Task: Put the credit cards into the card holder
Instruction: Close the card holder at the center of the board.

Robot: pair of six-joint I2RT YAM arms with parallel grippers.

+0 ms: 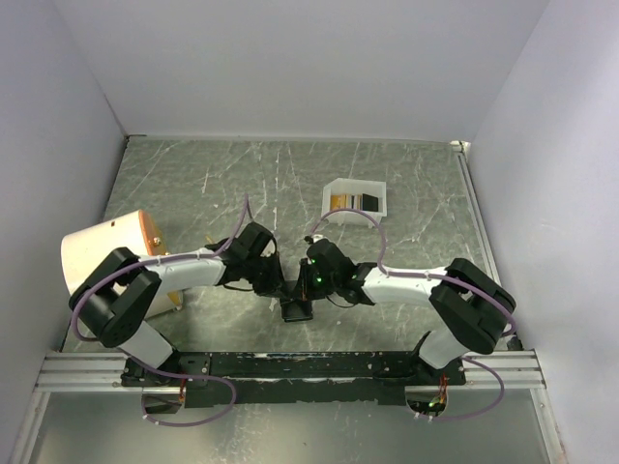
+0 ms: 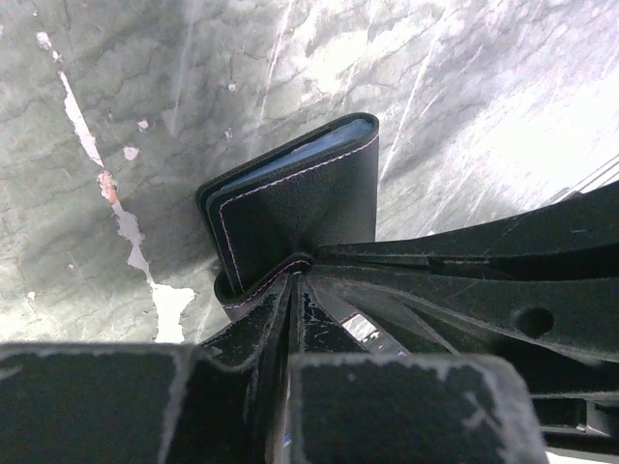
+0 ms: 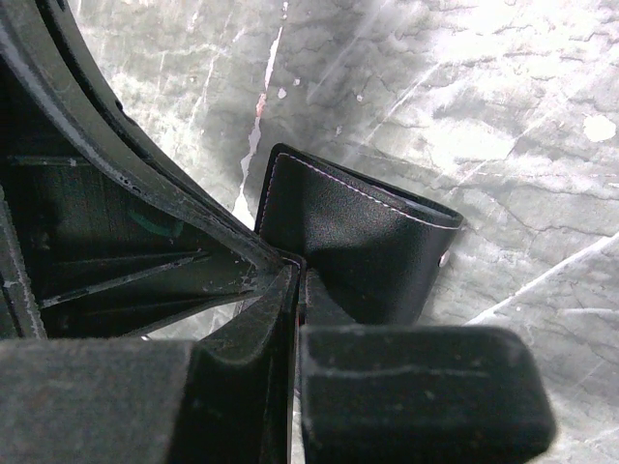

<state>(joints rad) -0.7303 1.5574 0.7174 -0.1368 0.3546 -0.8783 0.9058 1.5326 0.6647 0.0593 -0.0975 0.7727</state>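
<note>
The black card holder sits low between both arms near the table's front middle, folded almost shut. My left gripper is shut on one flap of the card holder, whose pale blue lining shows along its top edge. My right gripper is shut on the card holder right beside my left one. In the top view the left gripper and right gripper meet tip to tip over it. The credit cards, gold-tan and dark, lie in a white box behind the grippers.
The white box stands at the back, right of centre. A large cream cylinder with an orange end lies at the left beside the left arm. White walls enclose three sides, and a metal rail runs along the near edge.
</note>
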